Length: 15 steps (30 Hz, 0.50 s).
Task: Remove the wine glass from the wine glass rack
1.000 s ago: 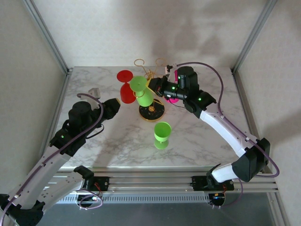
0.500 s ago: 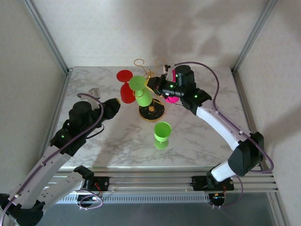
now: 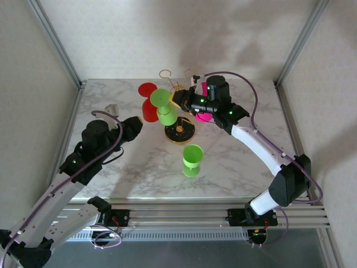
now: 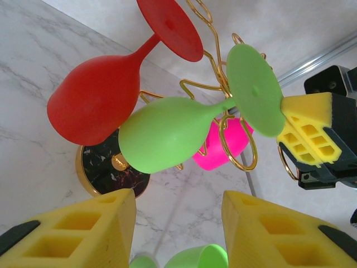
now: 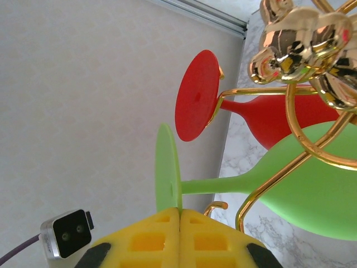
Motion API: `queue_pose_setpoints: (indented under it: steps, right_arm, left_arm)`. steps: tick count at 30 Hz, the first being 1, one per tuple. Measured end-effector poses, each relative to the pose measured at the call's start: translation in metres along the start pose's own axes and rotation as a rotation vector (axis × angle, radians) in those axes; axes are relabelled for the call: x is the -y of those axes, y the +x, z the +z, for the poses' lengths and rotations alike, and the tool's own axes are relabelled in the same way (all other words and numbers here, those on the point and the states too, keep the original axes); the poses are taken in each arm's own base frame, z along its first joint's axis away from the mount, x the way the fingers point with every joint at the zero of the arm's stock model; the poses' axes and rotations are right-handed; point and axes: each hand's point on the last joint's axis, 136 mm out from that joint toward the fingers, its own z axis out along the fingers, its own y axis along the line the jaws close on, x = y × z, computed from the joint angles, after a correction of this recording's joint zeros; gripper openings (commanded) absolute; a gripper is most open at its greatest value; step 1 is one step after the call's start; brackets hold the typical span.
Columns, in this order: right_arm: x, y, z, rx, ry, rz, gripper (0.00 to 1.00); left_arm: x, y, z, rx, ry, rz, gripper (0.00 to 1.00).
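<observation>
One thin pinch is all you have: your right gripper [image 5: 179, 223] is closed on the foot rim of the green glass [image 4: 167, 134], whose stem hangs in the rack [image 5: 295, 44]. That hold could slip, or the foot could snag the wire. Your left gripper [image 4: 178, 206] sits half open, empty.

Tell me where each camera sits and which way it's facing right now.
Top external: high behind the arm bases, looking down at the table; shows both arms, left gripper, right gripper at the rack.
Left wrist: level with the rack, tilted slightly down past its open yellow fingers at the hanging green glass and red glass.
Right wrist: beside the rack's top, facing the wall; its closed fingers pinch the hanging green glass's foot.
Shared: both wrist views show those two glasses.
</observation>
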Motion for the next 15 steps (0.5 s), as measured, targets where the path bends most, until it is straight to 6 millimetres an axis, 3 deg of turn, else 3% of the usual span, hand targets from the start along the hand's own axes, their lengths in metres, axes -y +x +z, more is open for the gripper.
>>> queue_pose_setpoints:
  steps: [15]
  right_arm:
    - [-0.0071, 0.0051, -0.0002, -0.019, 0.001, -0.018, 0.0]
  left_arm:
    - [-0.0013, 0.0, 0.0002, 0.005, -0.001, -0.015, 0.44]
